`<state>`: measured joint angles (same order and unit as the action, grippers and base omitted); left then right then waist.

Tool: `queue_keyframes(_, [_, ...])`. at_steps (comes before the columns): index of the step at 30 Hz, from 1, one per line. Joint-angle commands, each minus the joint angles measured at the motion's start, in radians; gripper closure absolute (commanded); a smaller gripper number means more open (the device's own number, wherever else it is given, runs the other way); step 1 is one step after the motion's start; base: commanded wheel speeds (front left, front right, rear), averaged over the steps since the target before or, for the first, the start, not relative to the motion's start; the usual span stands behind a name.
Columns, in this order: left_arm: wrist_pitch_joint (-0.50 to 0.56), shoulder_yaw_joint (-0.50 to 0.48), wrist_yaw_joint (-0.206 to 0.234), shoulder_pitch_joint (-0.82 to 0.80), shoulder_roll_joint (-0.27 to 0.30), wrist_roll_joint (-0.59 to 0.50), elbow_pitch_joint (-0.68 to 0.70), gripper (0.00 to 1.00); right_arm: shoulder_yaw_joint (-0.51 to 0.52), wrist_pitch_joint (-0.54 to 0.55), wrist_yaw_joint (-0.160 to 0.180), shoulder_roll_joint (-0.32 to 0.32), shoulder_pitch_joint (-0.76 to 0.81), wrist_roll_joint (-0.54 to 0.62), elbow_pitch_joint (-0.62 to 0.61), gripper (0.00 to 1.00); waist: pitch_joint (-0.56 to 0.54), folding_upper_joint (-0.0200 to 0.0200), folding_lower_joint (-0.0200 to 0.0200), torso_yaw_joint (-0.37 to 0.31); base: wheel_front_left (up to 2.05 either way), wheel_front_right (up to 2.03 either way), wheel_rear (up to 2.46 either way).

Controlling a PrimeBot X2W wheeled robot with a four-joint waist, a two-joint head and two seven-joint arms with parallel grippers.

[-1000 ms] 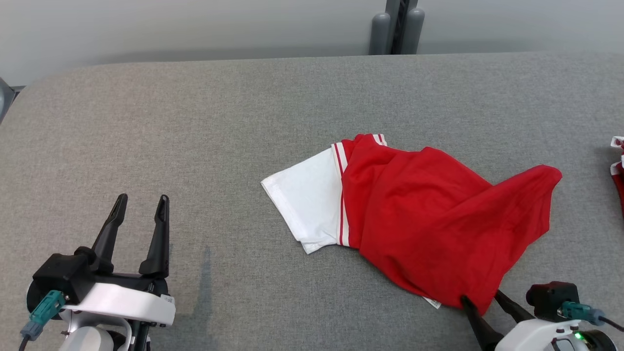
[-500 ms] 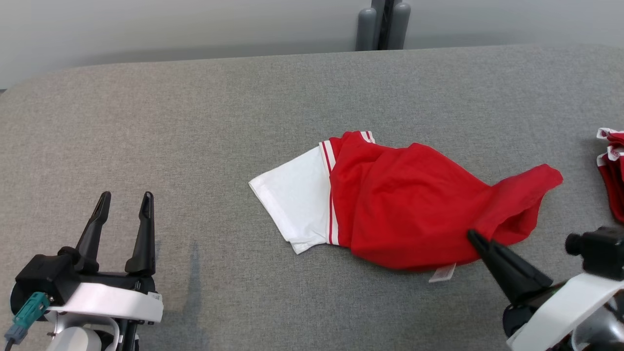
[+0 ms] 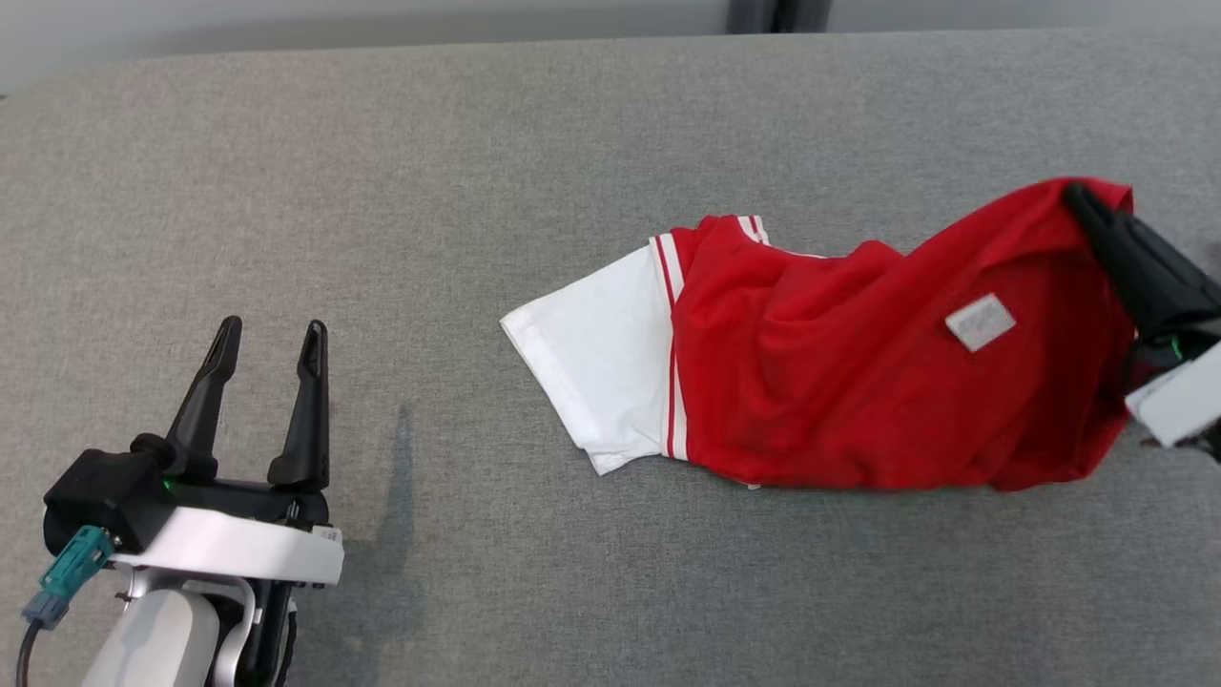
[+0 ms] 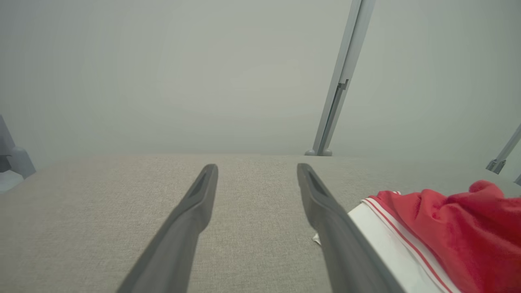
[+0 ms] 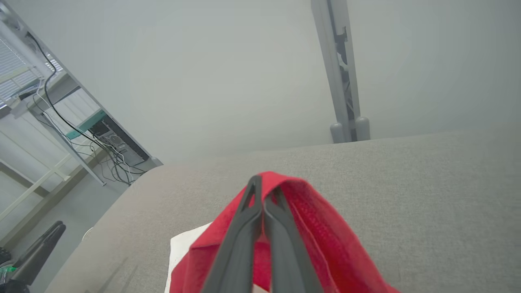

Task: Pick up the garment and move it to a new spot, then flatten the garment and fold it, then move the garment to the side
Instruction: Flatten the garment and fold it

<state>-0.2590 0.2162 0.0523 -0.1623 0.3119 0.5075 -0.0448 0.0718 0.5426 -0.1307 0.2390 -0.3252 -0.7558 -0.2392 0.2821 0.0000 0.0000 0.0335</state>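
The garment [image 3: 839, 382] is a red shirt with a white, red-striped sleeve, lying crumpled right of the table's middle; its white sleeve points left. A white label shows on the raised red cloth. My right gripper [image 3: 1083, 196] is shut on the garment's red edge at the far right and holds that edge lifted off the table; in the right wrist view the closed fingers [image 5: 264, 191] pinch the red cloth [image 5: 309, 228]. My left gripper [image 3: 272, 339] stands open at the lower left, well clear of the garment, whose sleeve [image 4: 390, 240] shows beside its right finger.
The grey fabric-covered table [image 3: 382, 191] stretches wide to the left and toward me. A grey post [image 4: 338, 89] rises behind the table's far edge. Shelving with cables [image 5: 73, 122] stands off the table's left end.
My right gripper closed on the garment's near red edge and carried it up and away to the far right, turning the cloth over so the label shows. The camera has tilted down.
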Motion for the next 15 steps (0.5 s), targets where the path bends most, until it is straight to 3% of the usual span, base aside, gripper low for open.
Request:
queue_keyframes(1, [-0.005, 0.002, -0.01, -0.028, -0.002, -0.007, -0.007, 0.0, -0.004, -0.035, 0.0, 0.014, -0.063, -0.016, 0.091, 1.0, 0.039, 0.0, 0.0, 0.034, 0.0, 0.0, 0.0])
queue_keyframes(10, [-0.004, -0.002, -0.043, -0.079, -0.033, -0.031, -0.026, 0.0, -0.063, -0.162, 0.0, 0.096, -0.253, -0.019, 0.456, 1.0, 0.096, 0.0, 0.0, 0.088, 0.0, 0.0, 0.0])
queue_keyframes(11, [-0.004, -0.005, -0.045, -0.082, -0.037, -0.035, -0.029, 0.0, -0.07, -0.18, 0.0, 0.098, -0.263, -0.024, 0.484, 0.74, 0.098, 0.0, 0.0, 0.09, 0.0, 0.0, 0.0])
queue_keyframes(12, [-0.004, -0.008, -0.049, -0.082, -0.041, -0.037, -0.031, 0.0, -0.077, -0.198, 0.0, 0.099, -0.266, -0.035, 0.512, 0.15, 0.098, 0.0, 0.0, 0.091, 0.0, 0.0, 0.0])
queue_keyframes(13, [-0.004, -0.013, -0.053, -0.081, -0.044, -0.039, -0.033, 0.0, -0.083, -0.217, 0.0, 0.103, -0.267, -0.042, 0.53, 0.0, 0.098, 0.0, 0.0, 0.091, 0.0, 0.0, 0.0])
queue_keyframes(15, [-0.004, -0.023, -0.055, -0.075, -0.051, -0.044, -0.036, 0.0, -0.09, -0.251, 0.0, 0.11, -0.247, -0.066, 0.554, 0.0, 0.093, 0.0, 0.0, 0.087, 0.0, 0.0, 0.0])
